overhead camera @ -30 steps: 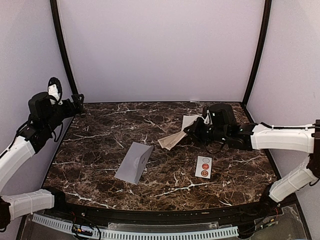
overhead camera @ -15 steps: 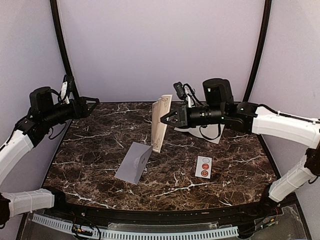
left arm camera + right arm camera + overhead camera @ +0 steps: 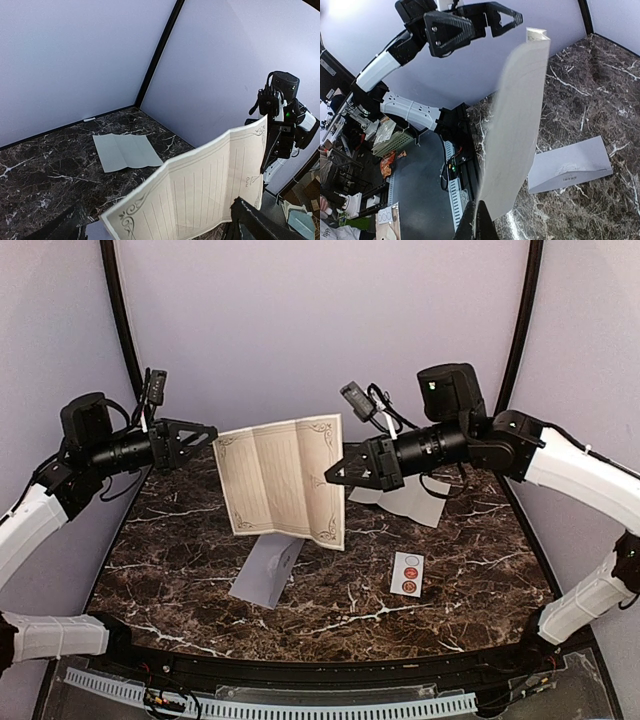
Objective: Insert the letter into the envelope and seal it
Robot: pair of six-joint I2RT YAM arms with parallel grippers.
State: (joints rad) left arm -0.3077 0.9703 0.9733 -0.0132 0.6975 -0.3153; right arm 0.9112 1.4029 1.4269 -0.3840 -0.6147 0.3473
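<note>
A flat grey-lavender envelope (image 3: 268,568) lies on the dark marble worktop (image 3: 180,530), left of centre, with its pointed flap raised off the surface. Above it in mid-air is the letter (image 3: 280,480), a cream sheet with ruled lines, ornate corner scrolls and visible fold creases, opened out and held upright. The right hand (image 3: 335,478) is closed on the letter's right edge, pinching it between both fingertips. The left hand (image 3: 203,440) is level with the letter's upper left corner, its fingers spread wide; in the left wrist view the sheet's near edge sits between them, unclamped. A pale creased sheet (image 3: 415,502) lies flat towards the back right. Nearer the front, a small white sticker strip (image 3: 407,573) with round seals rests right of the envelope.
</note>
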